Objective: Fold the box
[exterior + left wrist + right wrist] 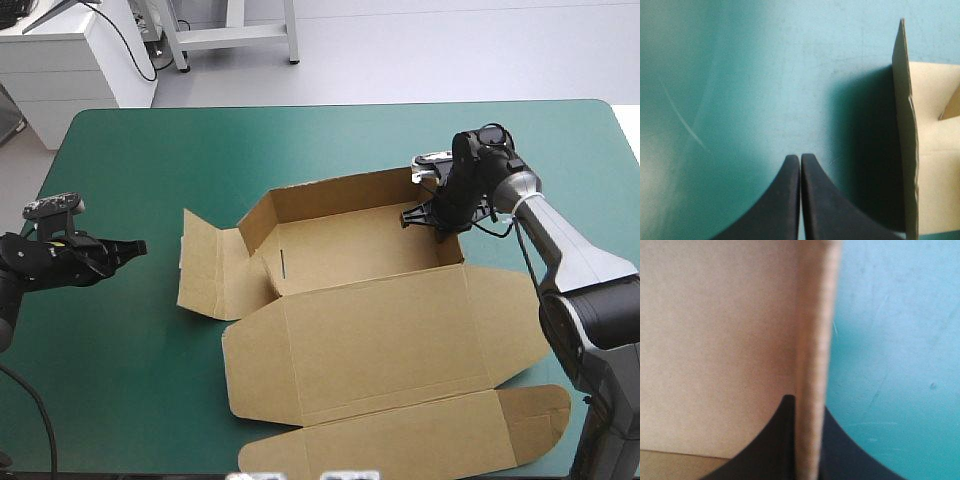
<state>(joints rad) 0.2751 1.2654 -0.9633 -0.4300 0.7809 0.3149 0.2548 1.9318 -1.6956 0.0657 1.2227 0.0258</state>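
The brown box (370,330) lies in the middle of the teal-green table as a partly raised tray, its back and left walls up and its wide lid flat toward the front. My right gripper (430,216) stands at the tray's right end, shut on the raised right wall (812,355), one black finger (777,440) on each side of the board's edge. My left gripper (138,247) hovers over bare cover left of the box, shut and empty. Ahead of my left gripper (800,157) stands the box's outer left flap (907,150), apart from the black fingertips.
The box's outer left flap (203,265) stands steeply up from the cover. A rounded tuck flap (530,420) lies near the table's front right. White furniture (75,60) stands beyond the far left corner. Bare cover (110,360) stretches along the left and the back.
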